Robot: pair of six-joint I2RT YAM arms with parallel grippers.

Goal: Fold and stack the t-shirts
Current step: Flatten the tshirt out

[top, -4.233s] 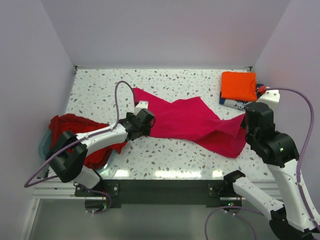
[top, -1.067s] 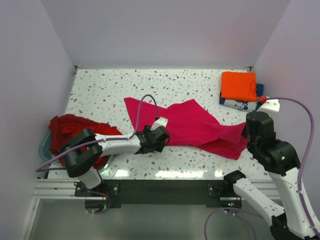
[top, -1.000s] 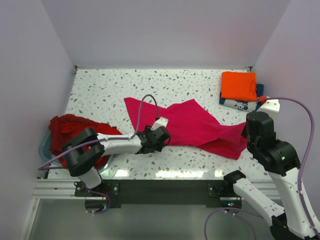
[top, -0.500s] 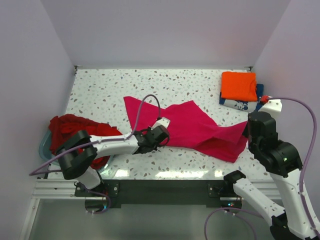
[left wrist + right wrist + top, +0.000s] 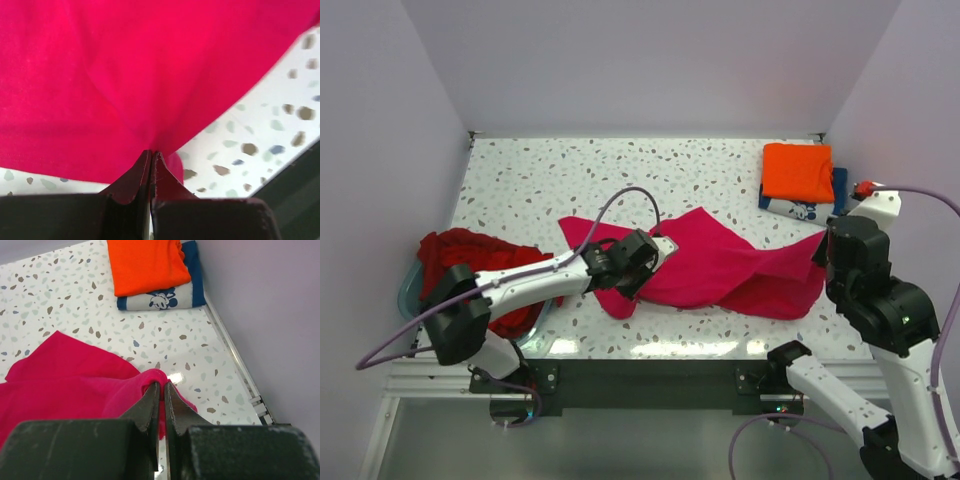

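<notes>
A magenta-pink t-shirt [image 5: 720,262] lies stretched across the table between both arms. My left gripper [image 5: 151,154] is shut on a pinch of its cloth [image 5: 125,75] near the shirt's left end, lifted off the table. The right gripper [image 5: 162,386] is shut on the shirt's right edge [image 5: 90,385], also raised. At the back right an orange t-shirt [image 5: 798,171] sits folded on a navy blue one with white print [image 5: 165,299]. Dark red t-shirts [image 5: 470,262] are heaped at the left in a pale blue tub [image 5: 408,297].
The side walls stand close on both sides; the right wall [image 5: 260,300] runs just beside the folded stack. A purple cable [image 5: 620,200] loops over the left arm. The table's front edge [image 5: 640,352] lies just below the pink shirt.
My left gripper has shut on the pink shirt's cloth and lifted it, moving right; the shirt's left part now lies nearer the table's front edge. The right gripper rose slightly with its edge.
</notes>
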